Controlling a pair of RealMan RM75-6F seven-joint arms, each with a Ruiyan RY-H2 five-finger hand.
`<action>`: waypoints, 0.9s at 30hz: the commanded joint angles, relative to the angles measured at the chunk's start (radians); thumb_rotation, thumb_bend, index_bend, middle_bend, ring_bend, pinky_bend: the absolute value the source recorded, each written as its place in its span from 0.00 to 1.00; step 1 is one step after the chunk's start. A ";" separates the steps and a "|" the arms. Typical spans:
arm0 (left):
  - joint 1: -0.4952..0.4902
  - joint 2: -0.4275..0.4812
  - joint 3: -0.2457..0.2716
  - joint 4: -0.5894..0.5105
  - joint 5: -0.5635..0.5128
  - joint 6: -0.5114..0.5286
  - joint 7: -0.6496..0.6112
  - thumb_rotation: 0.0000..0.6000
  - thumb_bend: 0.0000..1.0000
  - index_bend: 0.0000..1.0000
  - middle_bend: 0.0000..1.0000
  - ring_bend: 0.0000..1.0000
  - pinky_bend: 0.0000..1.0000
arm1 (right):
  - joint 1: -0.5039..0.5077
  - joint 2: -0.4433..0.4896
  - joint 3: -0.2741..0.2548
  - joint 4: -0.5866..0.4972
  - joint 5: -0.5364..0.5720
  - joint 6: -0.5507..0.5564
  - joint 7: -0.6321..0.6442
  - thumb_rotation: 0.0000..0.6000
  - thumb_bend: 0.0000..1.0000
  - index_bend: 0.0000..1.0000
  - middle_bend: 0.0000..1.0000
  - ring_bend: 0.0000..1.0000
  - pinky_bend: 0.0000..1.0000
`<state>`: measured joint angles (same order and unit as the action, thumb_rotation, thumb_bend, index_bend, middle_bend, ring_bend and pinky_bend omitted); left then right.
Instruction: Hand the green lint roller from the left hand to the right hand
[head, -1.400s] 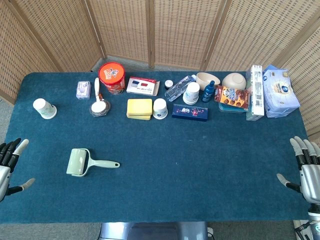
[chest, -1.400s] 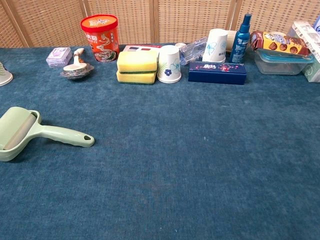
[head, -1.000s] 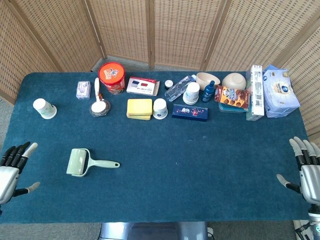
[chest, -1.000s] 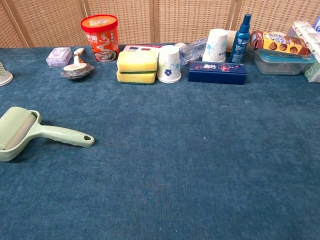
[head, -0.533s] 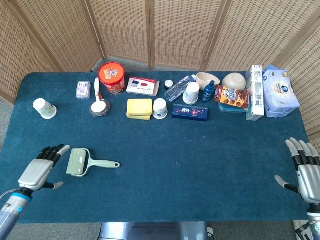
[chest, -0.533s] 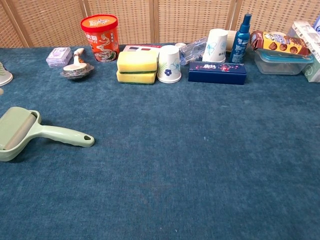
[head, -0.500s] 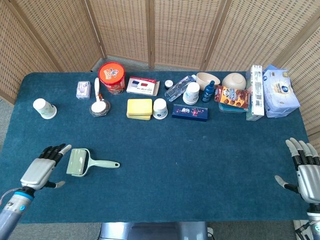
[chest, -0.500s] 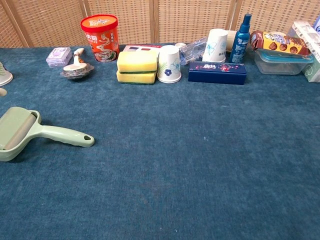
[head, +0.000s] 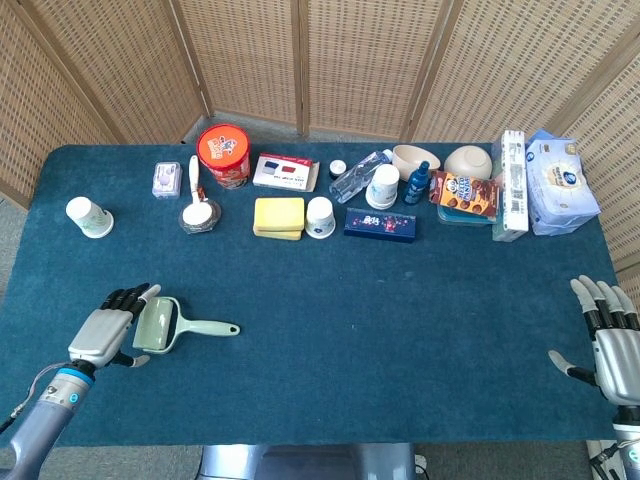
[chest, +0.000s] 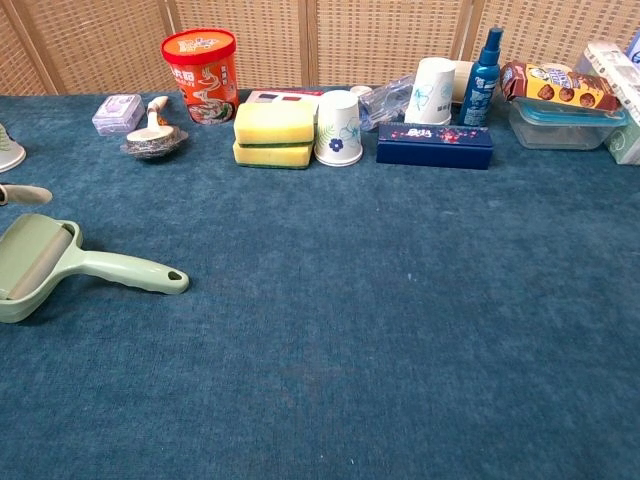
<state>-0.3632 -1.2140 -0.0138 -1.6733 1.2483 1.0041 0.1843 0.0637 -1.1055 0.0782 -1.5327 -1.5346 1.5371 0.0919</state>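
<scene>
Lint roller: the green lint roller (head: 163, 326) lay flat on the blue table (head: 400, 330) near its front left corner, head toward the left edge, handle pointing right; the chest view showed it (chest: 60, 266) low at the left, resting on the cloth.
Left hand: the left hand (head: 108, 330) lay just beside the roller's head on its outer side, fingers spread and extended over the head's edge, holding nothing; whether the fingertips touched the roller could not be told. In the chest view only one fingertip showed at the left border.
Right hand: the right hand (head: 606, 340) hung at the front right corner of the table, well apart from the roller, fingers apart and upright, holding nothing.
Between the hands: bare blue cloth, with no object on the stretch from roller to right hand.
Near left: a white paper cup (head: 89, 217) stood well behind the roller near the left edge.
Back row, left: a small lilac box (head: 167, 180), a brush on a round dish (head: 198, 212), a red tub (head: 223, 154) and a flat white box (head: 286, 171).
Back row, centre: a stack of yellow sponges (head: 279, 217), a flowered cup (head: 320, 217) just beside them, and a dark blue box (head: 380, 224).
Back row, right: a blue bottle (head: 417, 184), a snack packet (head: 466, 194) and a tissue pack (head: 561, 182), all well apart from the roller.
</scene>
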 joint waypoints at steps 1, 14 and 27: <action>-0.014 -0.010 -0.007 0.003 -0.025 -0.020 0.011 1.00 0.00 0.00 0.00 0.00 0.01 | 0.000 0.000 0.000 0.000 0.000 -0.001 0.002 1.00 0.00 0.00 0.00 0.00 0.00; -0.026 -0.070 -0.026 0.028 -0.110 0.010 0.081 1.00 0.00 0.28 0.39 0.31 0.38 | 0.002 0.000 -0.002 0.000 0.000 -0.008 0.020 1.00 0.00 0.00 0.00 0.00 0.00; -0.014 -0.029 -0.034 -0.037 0.030 0.077 -0.047 1.00 0.00 0.29 0.41 0.32 0.40 | 0.004 -0.003 -0.009 -0.002 -0.009 -0.011 0.005 1.00 0.00 0.00 0.00 0.00 0.00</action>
<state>-0.3810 -1.2597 -0.0468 -1.6890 1.2431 1.0622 0.1666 0.0669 -1.1073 0.0703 -1.5342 -1.5419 1.5269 0.0993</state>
